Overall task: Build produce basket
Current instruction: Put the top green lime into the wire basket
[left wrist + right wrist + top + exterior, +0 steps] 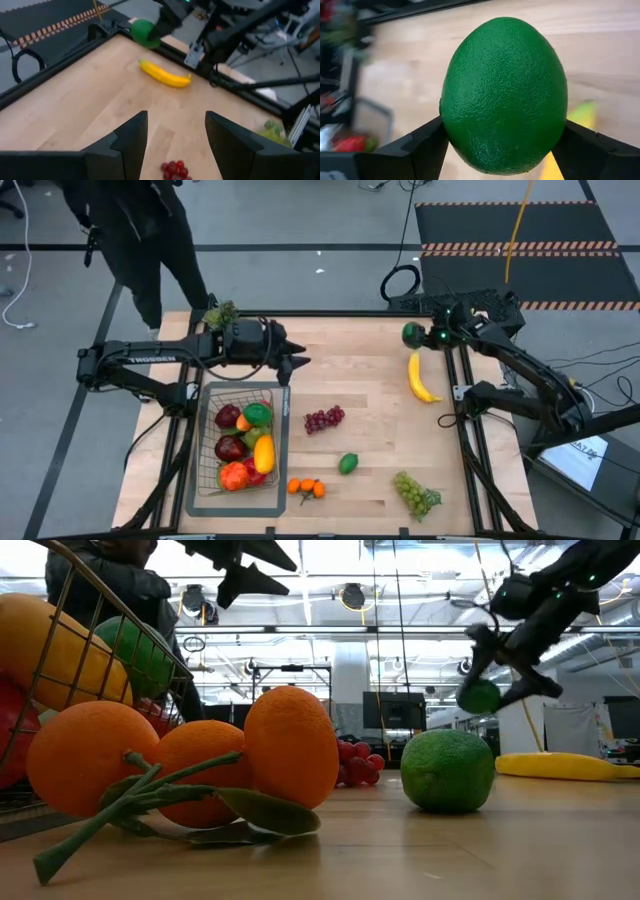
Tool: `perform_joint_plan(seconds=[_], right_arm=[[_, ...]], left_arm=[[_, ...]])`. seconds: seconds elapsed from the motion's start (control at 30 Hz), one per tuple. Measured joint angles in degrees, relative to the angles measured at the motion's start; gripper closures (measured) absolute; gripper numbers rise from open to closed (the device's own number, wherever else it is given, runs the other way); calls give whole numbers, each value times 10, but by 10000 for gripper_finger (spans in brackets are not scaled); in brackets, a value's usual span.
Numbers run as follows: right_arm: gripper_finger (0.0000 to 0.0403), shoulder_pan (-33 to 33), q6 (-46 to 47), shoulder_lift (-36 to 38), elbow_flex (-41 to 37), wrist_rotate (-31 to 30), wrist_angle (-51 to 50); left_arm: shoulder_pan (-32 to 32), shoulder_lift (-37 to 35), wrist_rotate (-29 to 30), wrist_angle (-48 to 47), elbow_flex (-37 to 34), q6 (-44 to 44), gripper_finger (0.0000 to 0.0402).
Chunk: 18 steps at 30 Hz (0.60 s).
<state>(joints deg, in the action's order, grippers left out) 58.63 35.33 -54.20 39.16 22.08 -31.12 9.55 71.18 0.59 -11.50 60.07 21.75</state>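
My right gripper (415, 336) is shut on a dark green lime (505, 95) and holds it above the table's far right corner, over the far end of the banana (420, 377). My left gripper (176, 145) hangs open and holds nothing, above the far right corner of the wire basket (205, 470). In the basket lie red apples, a green fruit and a yellow mango. On the wood lie red grapes (323, 419), a second lime (348, 463), oranges with a leafy stem (306, 488) and green grapes (416, 493). My right gripper pinches the lime between its two fingers, one finger on each of two opposite sides (449, 125). The fingers slant downward from the table's far right. The lime (479, 696) is lifted clear of the table, its narrow end pointing away from the gripper.
A person in dark clothes (140, 230) stands beyond the table's far left corner. A small leafy sprig (222, 313) sits at the far edge behind my left arm. A black frame rail (465, 430) runs along the table's right side. Bare wood lies in the middle, between the basket and the banana.
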Motion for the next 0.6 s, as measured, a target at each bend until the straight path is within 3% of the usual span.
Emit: perform_joint_plan(seconds=[0.27, 0.6], right_arm=[[104, -67, 6, 60, 0, 67, 64], [104, -185, 76, 61, 0, 65, 196]], left_arm=[[31, 0, -6, 19, 0, 87, 204], [63, 0, -31, 28, 0, 205, 203]])
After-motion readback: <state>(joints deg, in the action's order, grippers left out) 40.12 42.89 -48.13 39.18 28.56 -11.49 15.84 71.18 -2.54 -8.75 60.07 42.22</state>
